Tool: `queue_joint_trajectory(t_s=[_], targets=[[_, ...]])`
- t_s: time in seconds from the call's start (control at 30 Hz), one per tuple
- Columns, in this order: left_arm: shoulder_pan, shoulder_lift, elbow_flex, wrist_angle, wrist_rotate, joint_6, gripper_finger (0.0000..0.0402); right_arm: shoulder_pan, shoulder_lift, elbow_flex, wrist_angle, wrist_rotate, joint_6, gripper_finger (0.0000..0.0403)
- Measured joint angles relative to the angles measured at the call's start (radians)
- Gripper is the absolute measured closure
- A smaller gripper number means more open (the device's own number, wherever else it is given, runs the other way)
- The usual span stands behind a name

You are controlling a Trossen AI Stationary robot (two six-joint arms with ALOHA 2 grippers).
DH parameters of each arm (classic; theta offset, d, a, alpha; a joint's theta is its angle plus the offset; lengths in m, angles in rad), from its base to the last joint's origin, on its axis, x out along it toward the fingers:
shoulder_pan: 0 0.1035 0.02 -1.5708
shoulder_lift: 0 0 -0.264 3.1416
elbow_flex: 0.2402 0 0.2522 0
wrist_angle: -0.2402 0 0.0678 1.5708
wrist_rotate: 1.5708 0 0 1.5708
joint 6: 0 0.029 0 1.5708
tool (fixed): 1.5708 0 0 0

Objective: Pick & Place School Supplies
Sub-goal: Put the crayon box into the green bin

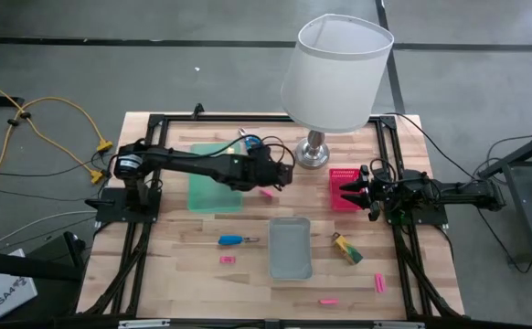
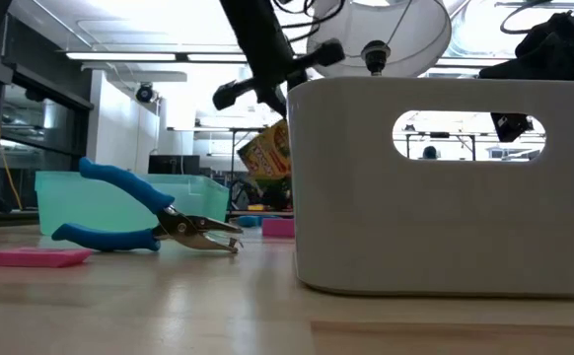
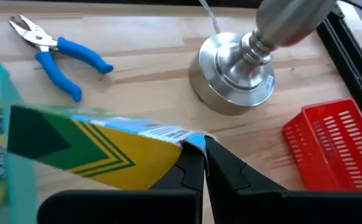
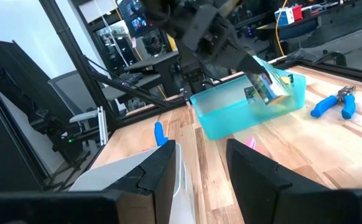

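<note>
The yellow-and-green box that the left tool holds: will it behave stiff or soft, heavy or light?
The yellow-and-green box looks like thin printed card, so probably light and easily crushed. The left tool pinches only its edge, so it may tilt or swing.

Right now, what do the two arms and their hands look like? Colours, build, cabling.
Both arms are dark, near-black, slim jointed links on black frame rails. The left hand ends in two matte black, angular fingers that taper toward the tips. The right hand has two broader black fingers with flat inner faces. A round silver-grey fitting shows at the left arm's base joint. Dark cables trail from the right arm's base off the table.
</note>
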State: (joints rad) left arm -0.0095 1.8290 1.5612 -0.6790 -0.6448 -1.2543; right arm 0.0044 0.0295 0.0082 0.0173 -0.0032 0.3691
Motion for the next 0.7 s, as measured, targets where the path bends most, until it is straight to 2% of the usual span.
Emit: queue_joint_trajectory(t_s=[0.2, 0.7], targets=[[-0.022, -0.03, 0.0, -0.066, -0.043, -0.03, 0.0401, 0.0, 0.0, 0.0, 0.0, 0.0, 0.0, 0.0269], [-0.126, -0.118, 0.0, -0.397, -0.172, -0.307, 0.0401, 0.0, 0.002, 0.0, 0.0, 0.0, 0.0, 0.0269]])
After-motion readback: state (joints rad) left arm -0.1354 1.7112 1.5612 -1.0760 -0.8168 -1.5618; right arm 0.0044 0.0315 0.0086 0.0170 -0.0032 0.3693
